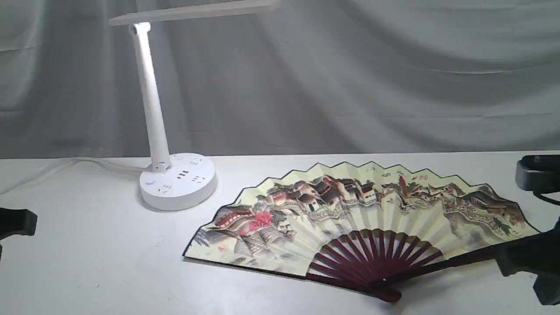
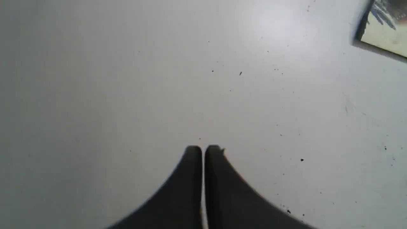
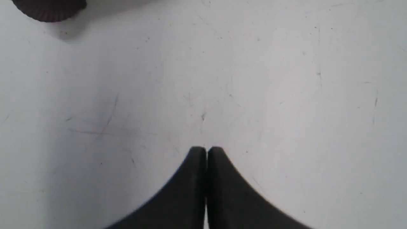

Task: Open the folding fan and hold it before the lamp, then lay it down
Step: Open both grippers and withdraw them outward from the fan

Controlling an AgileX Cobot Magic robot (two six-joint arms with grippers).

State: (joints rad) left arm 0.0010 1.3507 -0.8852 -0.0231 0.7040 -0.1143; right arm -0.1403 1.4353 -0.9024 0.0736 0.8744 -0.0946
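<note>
In the exterior view we are seeing the folding fan [image 1: 350,218] lying fully open and flat on the tabletop [image 1: 87,271], near the round base of the lamp [image 1: 151,109] but apart from it. We are judging that opening and laying down look done. Whether the fan was held before the lamp, we cannot tell. Nothing is standing between them, and only a white cable [image 1: 87,162] is running off behind the lamp.

In the left wrist view the left gripper [image 2: 203,149] is hanging over bare tabletop, jaws together and empty.

In the right wrist view the right gripper [image 3: 206,149] is looking the same, gripping nothing.
</note>
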